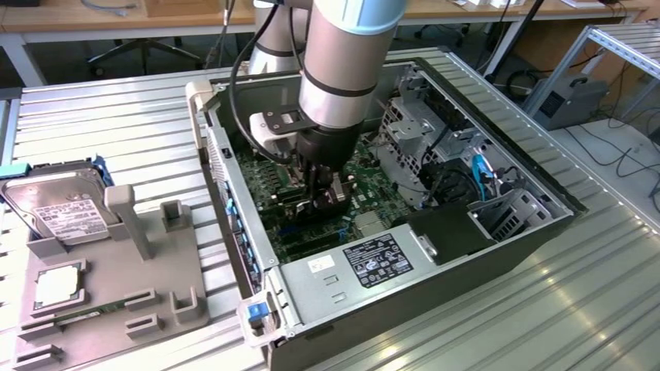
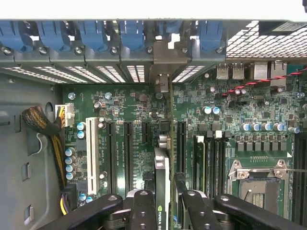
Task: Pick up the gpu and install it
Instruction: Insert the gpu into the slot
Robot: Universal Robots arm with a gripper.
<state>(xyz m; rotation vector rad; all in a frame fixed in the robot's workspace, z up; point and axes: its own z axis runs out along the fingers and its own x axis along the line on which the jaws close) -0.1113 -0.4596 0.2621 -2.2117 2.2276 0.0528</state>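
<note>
Holding the slim black gpu card (image 2: 162, 191) edge-on between my jaws, I am down inside the open grey metal computer case (image 1: 413, 286), which lies on its side on the ribbed aluminium worktop (image 1: 93, 124). My gripper (image 1: 321, 202) is closed narrowly on the card's body, with the card standing upright over the green motherboard (image 2: 230, 110). In the wrist view its silver end bracket (image 2: 162, 76) reaches toward the row of rear slot openings with blue plastic latches (image 2: 132, 36), and its lower edge sits in line with one of the long black expansion slots (image 2: 181, 143); I cannot tell whether it has entered the slot. I judge this to be the seating step: the card is picked up and brought to its place, not yet released. What that step calls for is a straight push with the edge square to the slot and the bracket inside its opening.

White lettering on the card's top edge begins "NVIDIA". The black label on the power supply (image 1: 378, 261) is too small to read, as is the white one on the silver hard drive (image 1: 57, 209) in the grey parts tray (image 1: 113, 309).
</note>
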